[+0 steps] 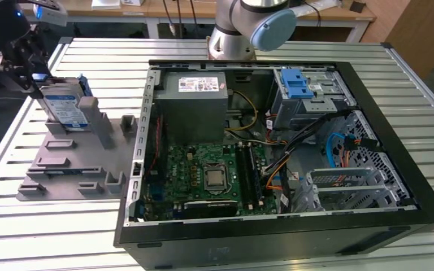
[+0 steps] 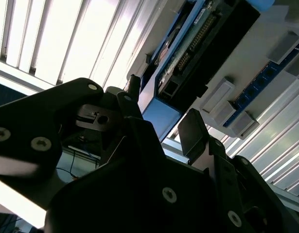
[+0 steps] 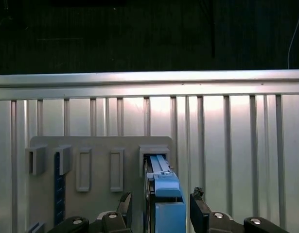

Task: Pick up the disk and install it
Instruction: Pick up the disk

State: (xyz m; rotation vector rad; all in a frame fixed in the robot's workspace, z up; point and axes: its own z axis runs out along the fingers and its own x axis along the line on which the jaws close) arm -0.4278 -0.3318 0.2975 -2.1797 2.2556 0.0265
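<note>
**Blue-framed disk (image 1: 63, 104) straddled by a spread pincer (image 3: 161, 196)**

The pincer is spread over the disk's top edge. In both wrist views one black finger (image 3: 198, 206) sits on each side of the blue carrier, and a gap shows beside it. The disk stands upright on its edge in a slot of a grey fixture (image 1: 74, 164). The fixture is near the slatted metal worktop's (image 1: 51, 237) edge at the exterior view's left. An open black computer case (image 1: 277, 245) lies just beside the fixture, across the worktop's middle.
</note>
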